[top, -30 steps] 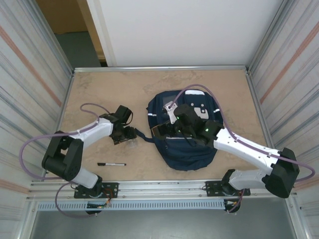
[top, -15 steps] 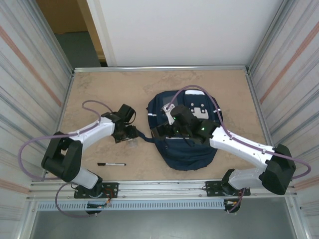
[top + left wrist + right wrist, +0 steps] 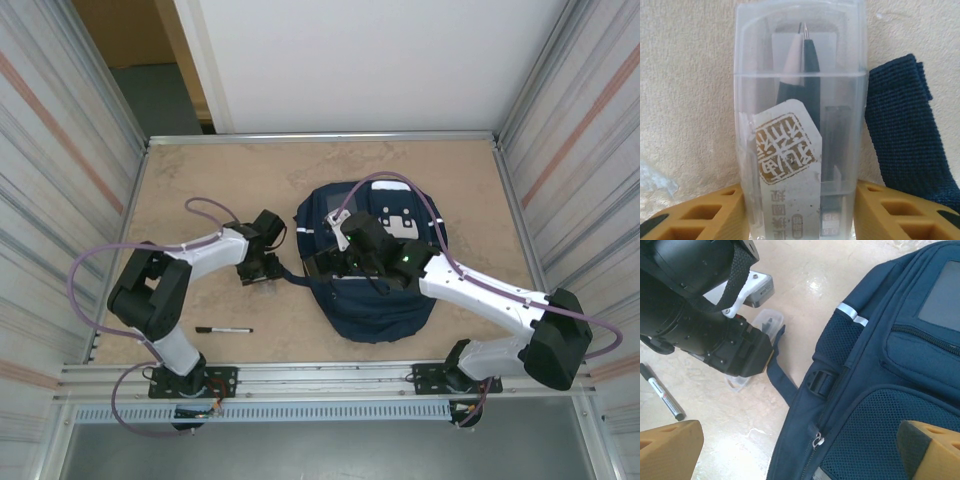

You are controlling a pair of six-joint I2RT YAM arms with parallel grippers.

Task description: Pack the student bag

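The student bag [image 3: 378, 305] is a navy backpack lying flat at the table's middle right, with a loose strap [image 3: 782, 380] trailing to its left. Just left of that strap, my left gripper [image 3: 262, 268] is down on the table. Its yellow fingers [image 3: 700, 215] press both sides of a clear plastic case [image 3: 800, 125] that holds a dark drawing compass and a printed label. My right gripper [image 3: 805, 450] hovers open over the bag's left edge, with the zipper pull [image 3: 816, 441] between its fingers and nothing held. The case [image 3: 768, 321] also pokes out from under the left wrist.
A black marker [image 3: 224, 329] lies on the table in front of the left arm, also seen as the marker [image 3: 662, 392]. A crumpled bit of clear film [image 3: 657, 180] lies left of the case. Metal walls close in both sides of the table.
The left arm has slid right toward the bag's strap and its jaws have narrowed onto the clear case. The right gripper has barely moved over the bag's edge, still open.
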